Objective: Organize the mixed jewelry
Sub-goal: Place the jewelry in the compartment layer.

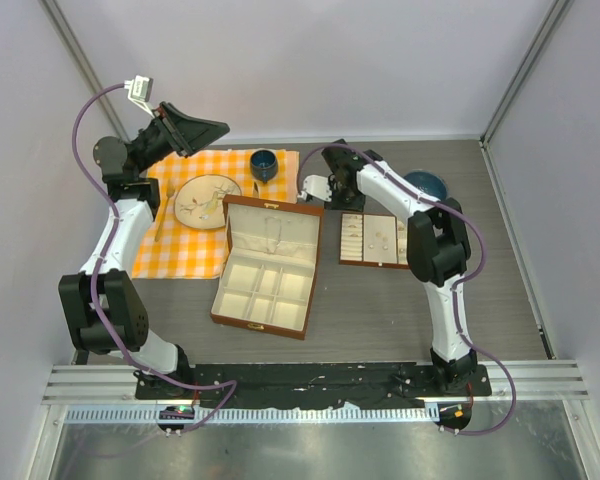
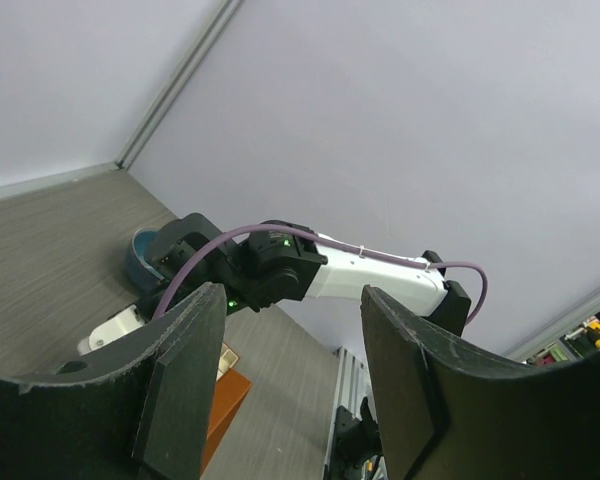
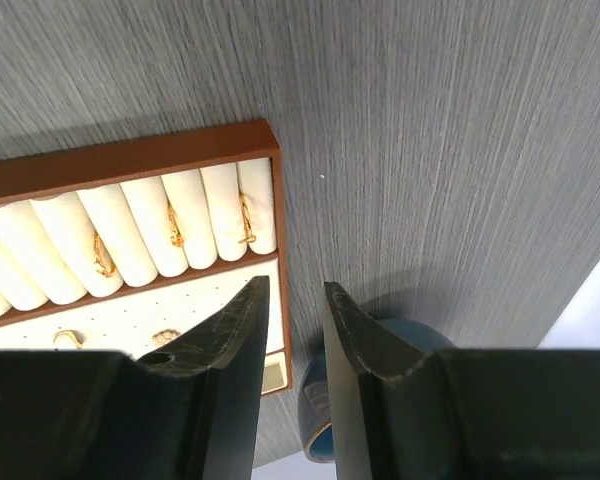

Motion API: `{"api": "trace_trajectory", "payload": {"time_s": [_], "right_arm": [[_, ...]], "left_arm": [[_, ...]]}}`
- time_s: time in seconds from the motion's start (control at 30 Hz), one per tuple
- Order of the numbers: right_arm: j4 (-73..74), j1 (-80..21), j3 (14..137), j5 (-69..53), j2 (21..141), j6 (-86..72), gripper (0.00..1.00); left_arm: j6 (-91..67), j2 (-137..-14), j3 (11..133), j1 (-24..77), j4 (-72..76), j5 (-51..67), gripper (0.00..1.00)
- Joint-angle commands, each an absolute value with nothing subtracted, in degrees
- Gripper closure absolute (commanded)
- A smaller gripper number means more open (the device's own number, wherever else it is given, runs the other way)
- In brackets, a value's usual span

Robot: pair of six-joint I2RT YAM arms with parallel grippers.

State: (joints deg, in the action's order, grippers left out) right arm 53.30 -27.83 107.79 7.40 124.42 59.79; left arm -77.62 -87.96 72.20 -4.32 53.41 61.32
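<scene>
Several tiny gold rings (image 3: 175, 226) sit between the cream rolls of a brown ring tray (image 3: 130, 158), which lies right of centre in the top view (image 1: 373, 262). A small gold piece (image 3: 165, 338) lies on the tray's dotted pad. I can make out the thin silver chain in the jewelry box's raised lid. My right gripper (image 3: 295, 292) hangs above the grey table just off the tray's corner, jaws a little apart with nothing between them; it shows in the top view (image 1: 330, 190). My left gripper (image 1: 195, 128) is raised high over the checkered cloth, partly open and empty (image 2: 290, 300).
An open brown jewelry box (image 1: 268, 262) with cream compartments lies at the centre. An orange checkered cloth (image 1: 185, 250) holds a plate (image 1: 207, 200) and a dark blue cup (image 1: 264, 164). A blue bowl (image 1: 427, 183) stands behind the tray, to the right of my right fingers (image 3: 315, 425).
</scene>
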Motion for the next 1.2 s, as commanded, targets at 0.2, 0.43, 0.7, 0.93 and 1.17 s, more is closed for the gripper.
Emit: {"api": "trace_trajectory", "payload": {"time_s": [0.2,0.43,0.7,0.93,1.17], "right_arm": [[53.17,-27.42,109.95,5.36,123.66,58.62,0.66],[52.82,-27.33,109.86,5.10,124.89,58.36,0.66],[52.21,-27.42,109.42,4.83,126.30,58.10,0.66],[51.42,-27.51,109.51,4.75,127.18,58.01,0.67],[51.15,-27.42,109.86,4.92,127.62,58.01,0.67]], "left_arm": [[-77.78,-85.69,71.81,-5.10,56.25,61.35,0.39],[-77.61,-85.87,71.81,-5.27,56.34,61.35,0.39],[-77.70,-85.78,71.54,-5.36,56.43,61.35,0.39],[-77.70,-85.69,71.63,-5.54,56.43,61.26,0.39],[-77.78,-85.87,71.54,-5.71,56.43,61.26,0.39]]}}
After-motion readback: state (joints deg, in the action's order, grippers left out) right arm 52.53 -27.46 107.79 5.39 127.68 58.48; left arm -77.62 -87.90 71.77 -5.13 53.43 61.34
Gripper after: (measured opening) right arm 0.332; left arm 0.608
